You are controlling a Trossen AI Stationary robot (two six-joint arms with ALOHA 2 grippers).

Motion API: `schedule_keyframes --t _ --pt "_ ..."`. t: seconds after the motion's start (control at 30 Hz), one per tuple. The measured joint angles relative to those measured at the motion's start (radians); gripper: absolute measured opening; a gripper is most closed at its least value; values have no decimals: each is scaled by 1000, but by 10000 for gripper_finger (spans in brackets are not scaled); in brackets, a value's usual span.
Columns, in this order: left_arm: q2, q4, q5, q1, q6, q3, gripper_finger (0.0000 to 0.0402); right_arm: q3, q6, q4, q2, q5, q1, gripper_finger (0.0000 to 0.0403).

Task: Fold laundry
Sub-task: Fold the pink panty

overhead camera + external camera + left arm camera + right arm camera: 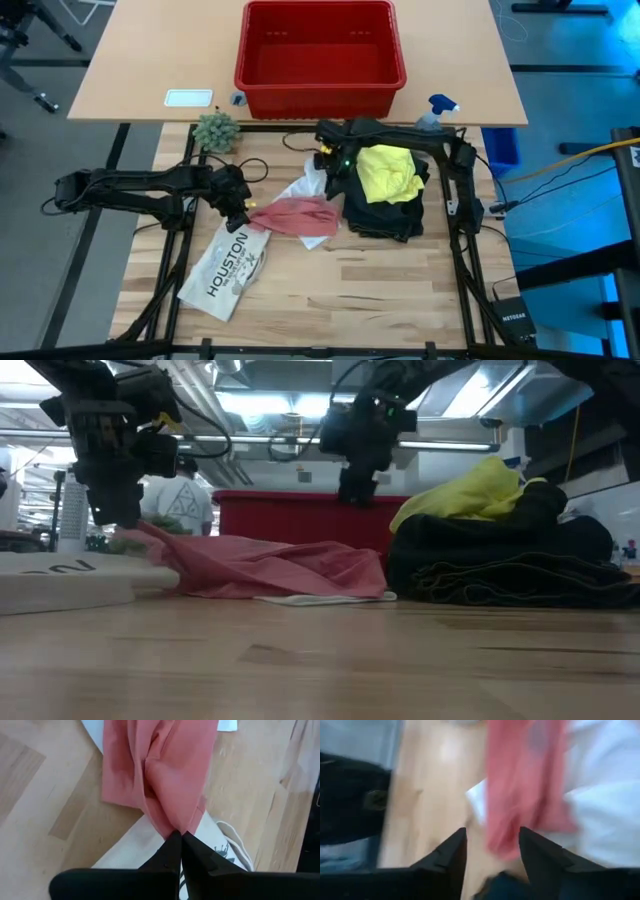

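Pinching one crumpled edge of the pink cloth (pixel 165 770), the left gripper (pixel 181 836) has its two tapered dark fingers pressed tight together, with the soft fabric gathered into deep folds running away from the tips. The cloth lies spread on the pale wood-grain table (pixel 380 290), a limp, wrinkled sheet that drapes down from the left gripper's pinch point in the low view. Under its far edge a thin white cloth (pixel 305 190) shows, crumpled and creased. Beside the pink cloth, on the left gripper's side, lies the flat white bag printed "HOUSTON" (pixel 226 268), its corner just under the pinched edge.

On the other side of the pink cloth sits a thick, roughly folded mound of dark trousers (pixel 385 213), heavy and layered at the edges, with the bright yellow T-shirt (pixel 388 172) bunched loosely on top. The right gripper (pixel 492 845) hangs above the pink cloth's far end, fingers spread apart and holding nothing. Beyond the cloth stands the rigid red plastic basket (pixel 320 85), rectangular and glossy.
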Motion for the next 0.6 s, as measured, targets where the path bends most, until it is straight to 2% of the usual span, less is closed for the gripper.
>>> schedule_keyframes --t 0.13,0.23,0.33,0.47,0.6 --pt "0 0 -4 0 10 0 0 0 50 171 -3 129 32 182" --pt "0 0 -5 0 -5 0 0 1 116 285 8 237 84 168" --pt "0 1 -29 0 -18 0 0 -2 161 353 26 319 134 122" --pt "0 2 -71 0 -9 0 0 0 211 474 45 388 159 22" --pt "0 5 -83 0 19 0 0 -1 320 544 106 404 145 15"
